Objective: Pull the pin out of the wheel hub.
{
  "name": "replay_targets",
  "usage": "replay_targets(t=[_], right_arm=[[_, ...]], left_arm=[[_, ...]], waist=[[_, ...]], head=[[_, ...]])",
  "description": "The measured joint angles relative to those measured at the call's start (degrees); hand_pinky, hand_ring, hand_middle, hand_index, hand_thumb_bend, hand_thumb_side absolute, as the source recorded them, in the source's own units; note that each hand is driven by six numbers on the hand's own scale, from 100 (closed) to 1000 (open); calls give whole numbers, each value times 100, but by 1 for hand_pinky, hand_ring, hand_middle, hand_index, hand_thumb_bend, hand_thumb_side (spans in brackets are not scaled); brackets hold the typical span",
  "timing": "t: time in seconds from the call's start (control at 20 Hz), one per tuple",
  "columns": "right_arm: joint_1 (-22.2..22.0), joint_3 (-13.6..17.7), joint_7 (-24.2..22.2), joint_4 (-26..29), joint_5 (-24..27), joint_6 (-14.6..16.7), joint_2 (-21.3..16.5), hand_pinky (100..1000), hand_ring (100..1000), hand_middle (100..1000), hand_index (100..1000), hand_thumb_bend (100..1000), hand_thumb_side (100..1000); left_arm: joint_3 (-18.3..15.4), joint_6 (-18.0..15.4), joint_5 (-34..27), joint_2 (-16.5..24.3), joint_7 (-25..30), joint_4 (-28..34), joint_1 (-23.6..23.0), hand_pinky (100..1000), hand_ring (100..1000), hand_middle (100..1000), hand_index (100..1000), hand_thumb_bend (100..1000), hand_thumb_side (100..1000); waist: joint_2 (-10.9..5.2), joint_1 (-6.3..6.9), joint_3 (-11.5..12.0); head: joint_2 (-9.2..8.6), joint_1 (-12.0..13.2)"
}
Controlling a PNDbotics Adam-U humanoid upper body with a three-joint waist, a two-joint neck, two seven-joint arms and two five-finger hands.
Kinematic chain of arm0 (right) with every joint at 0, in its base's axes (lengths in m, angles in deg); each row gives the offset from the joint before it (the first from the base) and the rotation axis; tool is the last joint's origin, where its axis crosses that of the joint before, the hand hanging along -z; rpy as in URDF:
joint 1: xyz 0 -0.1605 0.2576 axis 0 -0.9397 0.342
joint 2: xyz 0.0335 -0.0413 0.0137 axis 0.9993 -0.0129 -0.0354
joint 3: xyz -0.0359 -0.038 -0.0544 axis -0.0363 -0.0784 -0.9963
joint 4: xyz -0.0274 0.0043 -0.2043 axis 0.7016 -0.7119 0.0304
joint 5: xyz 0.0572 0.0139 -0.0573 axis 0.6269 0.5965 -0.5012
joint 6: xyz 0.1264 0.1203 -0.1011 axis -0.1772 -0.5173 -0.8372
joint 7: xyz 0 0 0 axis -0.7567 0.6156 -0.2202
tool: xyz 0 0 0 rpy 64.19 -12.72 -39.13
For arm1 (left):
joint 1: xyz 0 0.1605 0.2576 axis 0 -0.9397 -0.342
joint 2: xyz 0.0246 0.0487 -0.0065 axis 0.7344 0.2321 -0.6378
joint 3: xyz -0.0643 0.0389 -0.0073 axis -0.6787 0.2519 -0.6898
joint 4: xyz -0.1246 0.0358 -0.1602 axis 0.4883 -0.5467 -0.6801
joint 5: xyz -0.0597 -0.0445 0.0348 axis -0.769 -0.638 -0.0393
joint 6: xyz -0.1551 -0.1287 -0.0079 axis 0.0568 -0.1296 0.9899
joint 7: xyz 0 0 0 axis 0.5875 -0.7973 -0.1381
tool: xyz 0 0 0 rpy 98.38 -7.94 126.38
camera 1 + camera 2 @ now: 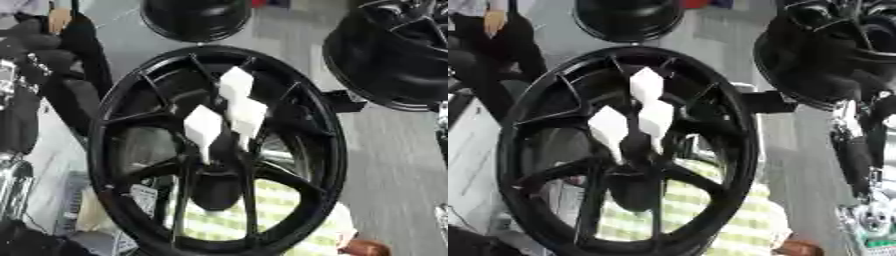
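At centre, close to the camera, stands the black wheel hub (219,150), with three white pins (203,126) clustered at its middle. Two more black hubs sit far off. Neither hand is identifiable, so I cannot tell the state of the fingers; judgement: grip one pin, pull straight along its axis.

Grey floor (394,165) runs behind, with other black wheels (385,55) standing at the far edge.

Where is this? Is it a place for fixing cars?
Probably a wheel workshop or tyre shop. A big black wheel with white pins fills the view, and more black wheels stand behind it on a grey floor.
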Motion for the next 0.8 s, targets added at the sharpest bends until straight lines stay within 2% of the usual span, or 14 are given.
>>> replay_targets(t=[0.55,0.6,0.65,0.8], right_arm=[[-29,39,-20,0,-101,-1,-156,714,849,662,815,100,641],[-29,40,-21,0,-112,2,-180,715,849,662,815,100,701],[-29,45,-24,0,-124,8,-202,716,849,662,814,100,638],[-37,55,-61,0,-194,46,-317,737,849,669,813,100,624]], left_arm=[[0,0,2,0,1,0,-5,775,655,658,831,100,697],[0,0,2,0,1,0,-6,775,655,658,831,100,696],[0,0,2,0,1,0,-8,775,655,659,831,100,697],[1,1,3,0,2,0,-14,775,656,659,831,100,697]], waist=[[0,-1,-5],[0,-1,-5],[0,-2,-5],[0,-16,-5]], head=[[-2,0],[-2,0],[-2,0],[-2,0]])
